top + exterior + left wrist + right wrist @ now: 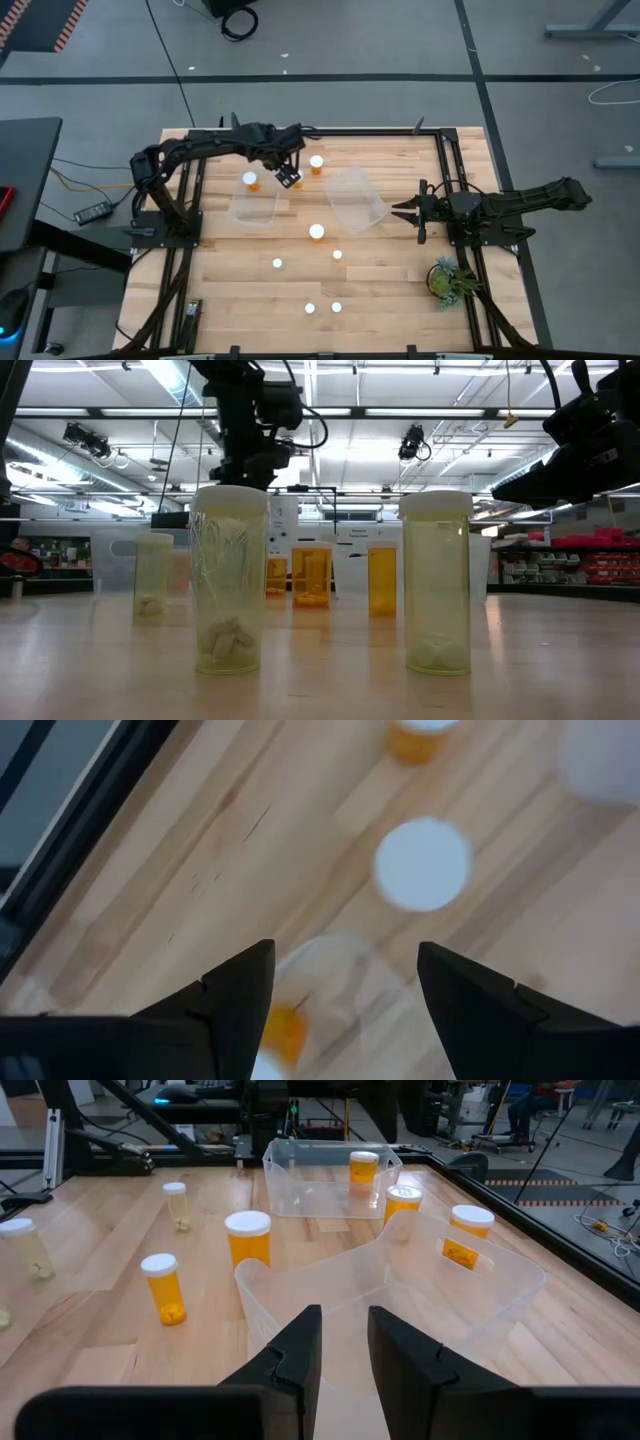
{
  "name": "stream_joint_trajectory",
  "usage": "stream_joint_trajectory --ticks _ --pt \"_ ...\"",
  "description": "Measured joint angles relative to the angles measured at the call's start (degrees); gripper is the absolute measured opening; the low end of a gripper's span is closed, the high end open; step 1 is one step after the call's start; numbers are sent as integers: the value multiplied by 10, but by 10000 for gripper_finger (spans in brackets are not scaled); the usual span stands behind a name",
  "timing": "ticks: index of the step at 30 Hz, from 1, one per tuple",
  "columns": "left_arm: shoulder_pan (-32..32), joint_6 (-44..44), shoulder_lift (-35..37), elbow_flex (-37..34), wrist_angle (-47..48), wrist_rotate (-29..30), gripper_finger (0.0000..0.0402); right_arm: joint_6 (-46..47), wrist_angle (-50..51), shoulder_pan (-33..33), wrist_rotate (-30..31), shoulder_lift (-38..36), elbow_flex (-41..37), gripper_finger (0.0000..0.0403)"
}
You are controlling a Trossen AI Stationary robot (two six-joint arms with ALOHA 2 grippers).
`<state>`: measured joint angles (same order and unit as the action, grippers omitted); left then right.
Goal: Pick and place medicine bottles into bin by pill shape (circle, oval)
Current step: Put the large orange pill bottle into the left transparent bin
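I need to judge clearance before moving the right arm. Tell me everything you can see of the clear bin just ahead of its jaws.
The right-hand clear bin is a thin, transparent plastic tub with rounded corners, standing open-side up on the wooden table, turned at an angle to the table's edges. It looks empty: the orange bottles seen through its walls appear to stand on the table behind it. Its near rim lies just ahead of the right gripper, whose jaws are slightly apart and do not touch it. A second clear bin sits apart to its left.

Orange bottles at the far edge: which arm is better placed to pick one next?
Left. The left gripper hovers open between two orange bottles. The right gripper waits beyond the tilted bin.
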<state>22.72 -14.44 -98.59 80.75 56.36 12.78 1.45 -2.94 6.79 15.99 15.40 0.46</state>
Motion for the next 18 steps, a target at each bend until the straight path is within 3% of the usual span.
stream_joint_trajectory --ticks 10,18 --pt "14 -15 0 0 -84 -65 242 0 0 0 0 0 0 92" --pt "18 -14 0 0 -118 -68 245 0 0 0 0 0 0 92"
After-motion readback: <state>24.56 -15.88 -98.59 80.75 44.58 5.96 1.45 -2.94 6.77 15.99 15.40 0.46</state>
